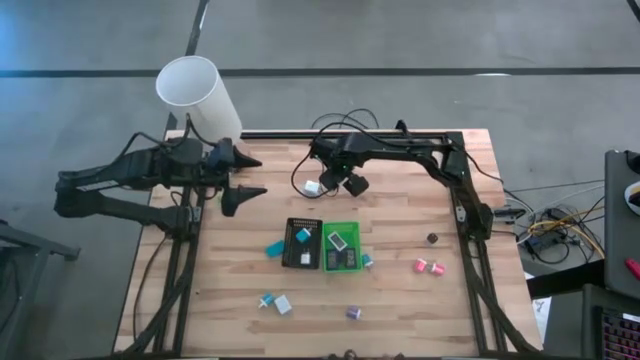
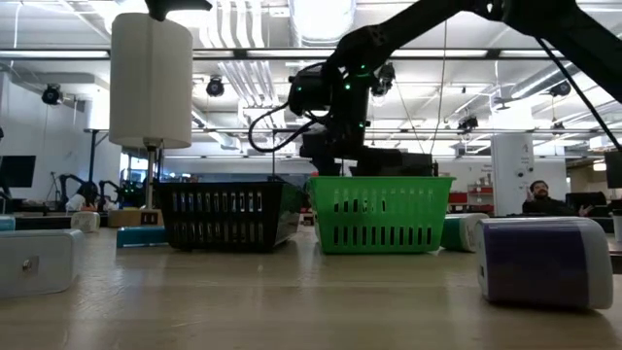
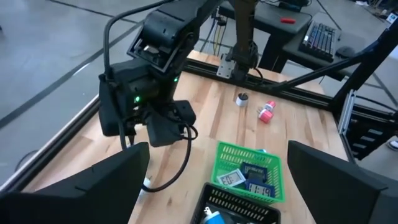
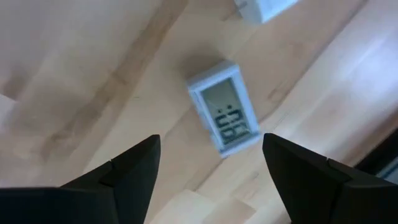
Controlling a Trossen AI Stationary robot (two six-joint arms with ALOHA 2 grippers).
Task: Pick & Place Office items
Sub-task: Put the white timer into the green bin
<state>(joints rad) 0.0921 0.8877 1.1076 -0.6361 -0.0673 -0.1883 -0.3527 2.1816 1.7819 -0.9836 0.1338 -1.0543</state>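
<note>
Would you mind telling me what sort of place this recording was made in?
Probably a robotics lab or workshop: a wooden table on a concrete floor, ceiling pipes and strip lights overhead, and a keyboard on a nearby workstation.

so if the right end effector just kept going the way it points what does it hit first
Most likely the small white digital clock lying face up on the table. It sits between the open fingers of the right end effector in the right wrist view. Depth is unclear, but nothing shows in between.

Two trays (image 1: 303, 243), two arms (image 1: 120, 180)
</note>
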